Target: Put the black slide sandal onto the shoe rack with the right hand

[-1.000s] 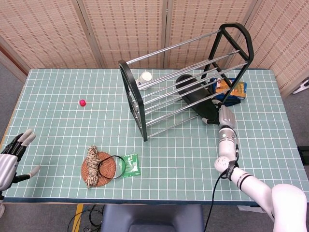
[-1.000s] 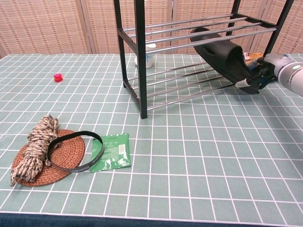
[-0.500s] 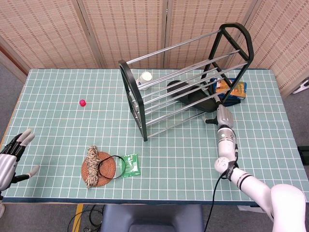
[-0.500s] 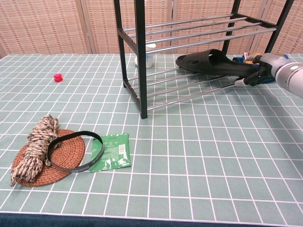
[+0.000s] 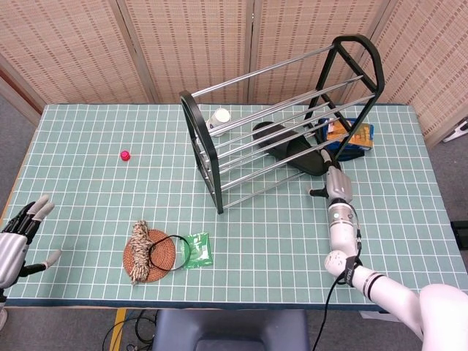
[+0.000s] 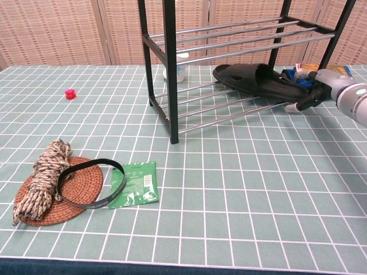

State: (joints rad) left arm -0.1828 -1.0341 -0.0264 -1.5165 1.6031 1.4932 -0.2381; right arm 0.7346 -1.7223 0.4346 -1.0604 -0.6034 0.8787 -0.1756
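The black sandal [image 6: 261, 82] lies flat on the lower bars of the shoe rack [image 6: 170, 69], with its sole down and its toe end pointing toward the black frame post on the left. In the head view the sandal [image 5: 287, 147] shows through the silver bars, near the right end of the rack.

The right hand [image 6: 314, 95] is just beside the heel end of the sandal, on the right of it and a little lower, close to the table [image 6: 241, 195]. I see a small gap between the hand and the sandal, so the hand does not grip it. One pale fingertip points out to the left toward the rack, and the other fingers reach out behind the sandal's heel; nothing is inside them. In the head view the right hand's fingers reach in at the right front corner of the rack.

The left hand [image 5: 18, 235] is held above the near left corner of the table, well apart from everything. Its fingers are spread and it holds nothing.

Behind the right end of the rack there is a blue and orange packet [image 5: 349, 135]. A white cup [image 5: 219, 118] stands upright behind the left end. A small red cap [image 6: 70, 94] stands alone on the left part of the table. Near the front edge a round woven mat [image 6: 63, 192] carries a bundle of rope [image 6: 41, 176] and a black band [image 6: 92, 182], and a green packet [image 6: 135, 183] lies just beside it.
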